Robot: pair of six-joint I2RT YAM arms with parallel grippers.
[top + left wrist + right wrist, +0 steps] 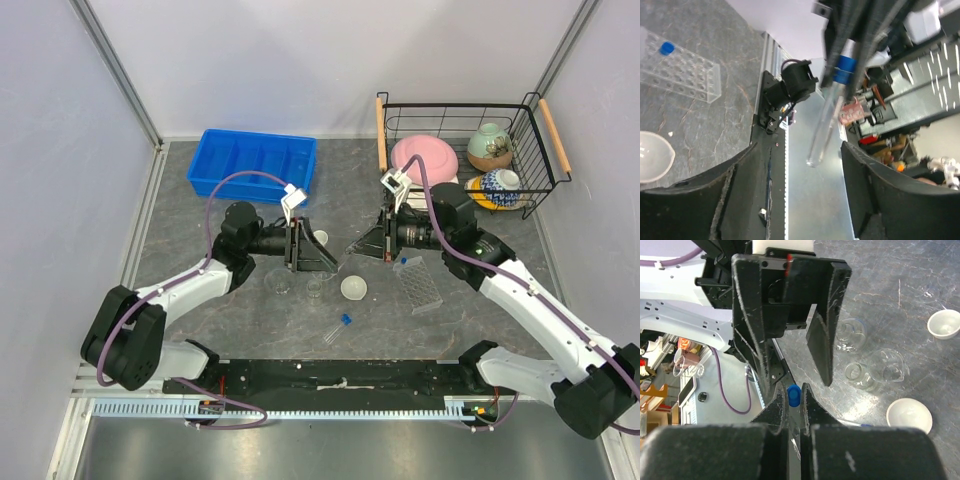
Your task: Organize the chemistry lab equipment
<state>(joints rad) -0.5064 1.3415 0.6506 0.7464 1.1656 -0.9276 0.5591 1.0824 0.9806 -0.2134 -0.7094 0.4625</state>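
Your right claw (793, 392) is pinching a tube (826, 120) at its blue cap, mid-table, off the surface. Your left claw (799, 146) is gaping wide around the tube's clear end, not gripping. Rack (420, 283) is sitting just right of them; another tube (337, 328) is lying nearer you.

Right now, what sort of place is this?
Probably a robot test bench, not a real lab: white panels wall in a grey table, two arms are bolted at its near edge, and a tube rack and beakers sit beside a wire basket of bowls.
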